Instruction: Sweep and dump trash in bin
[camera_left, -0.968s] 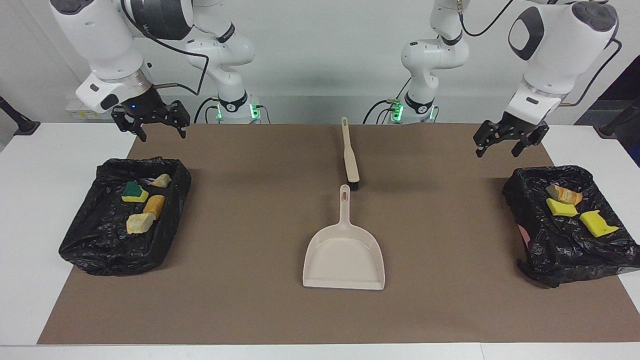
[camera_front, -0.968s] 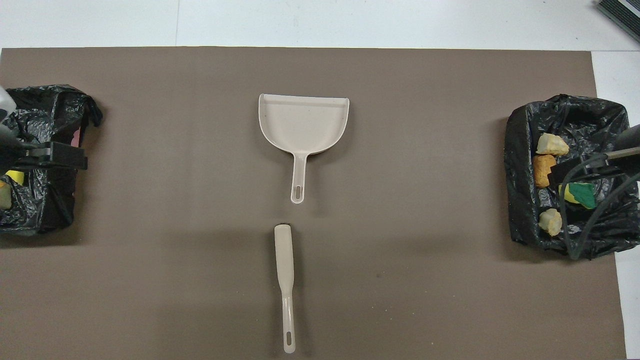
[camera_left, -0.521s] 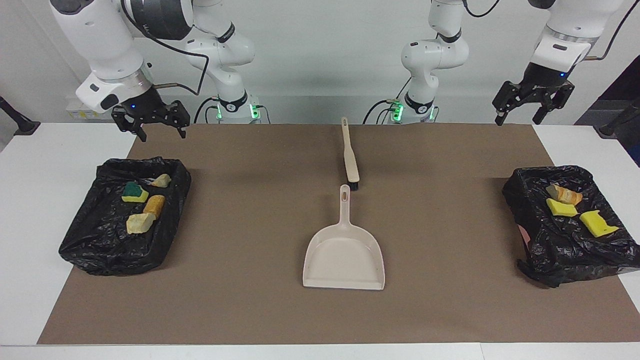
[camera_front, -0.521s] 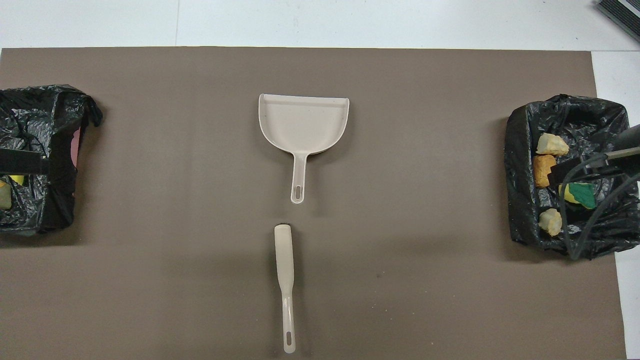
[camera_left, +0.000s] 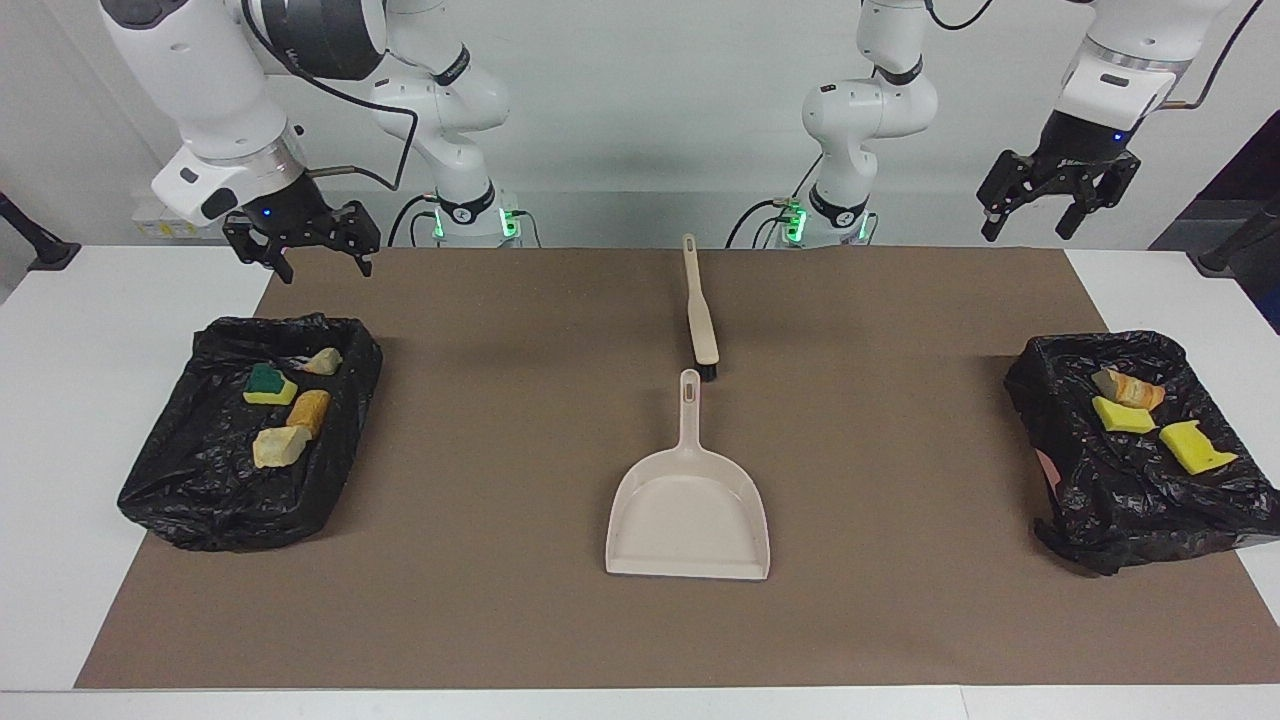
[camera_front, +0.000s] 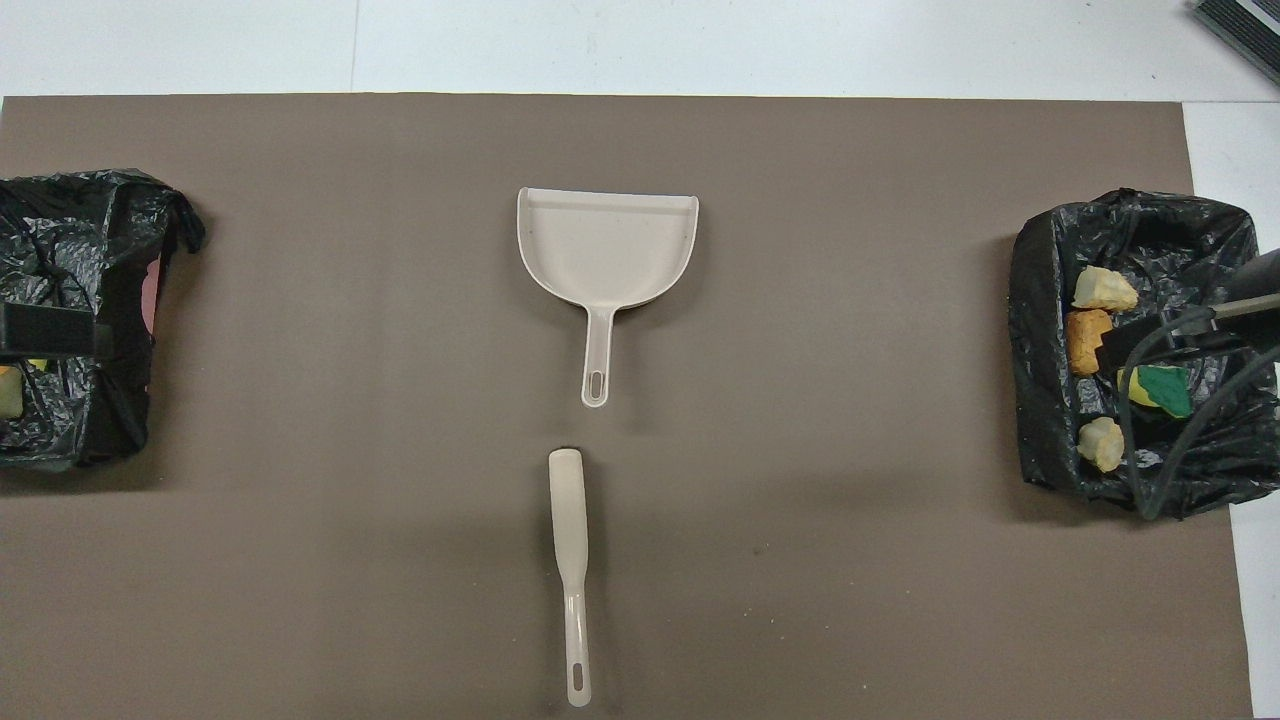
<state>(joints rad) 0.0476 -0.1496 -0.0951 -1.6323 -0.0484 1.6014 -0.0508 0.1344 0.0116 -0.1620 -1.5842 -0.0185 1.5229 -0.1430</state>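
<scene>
The trash lies in two black-bag-lined bins. The bin (camera_left: 200, 480) at the right arm's end holds a green-backed sponge (camera_left: 268, 385) and three bread pieces (camera_left: 309, 410). The bin (camera_left: 1130, 510) at the left arm's end holds two yellow sponge chunks (camera_left: 1195, 447) and a bread piece (camera_left: 1128, 388). My right gripper (camera_left: 322, 266) is open and empty, up in the air over its bin's end of the table. My left gripper (camera_left: 1028, 226) is open and empty, raised high over the end of the table where its bin stands.
A beige dustpan (camera_left: 688, 510) lies mid-mat, its handle toward the robots. A beige brush (camera_left: 699, 315) lies in line with it, nearer to the robots. Both show in the overhead view, the dustpan (camera_front: 606, 245) and the brush (camera_front: 569, 540). A brown mat (camera_left: 500, 600) covers the table.
My left gripper has risen a little higher in the air, still open and empty. The right arm has not moved.
</scene>
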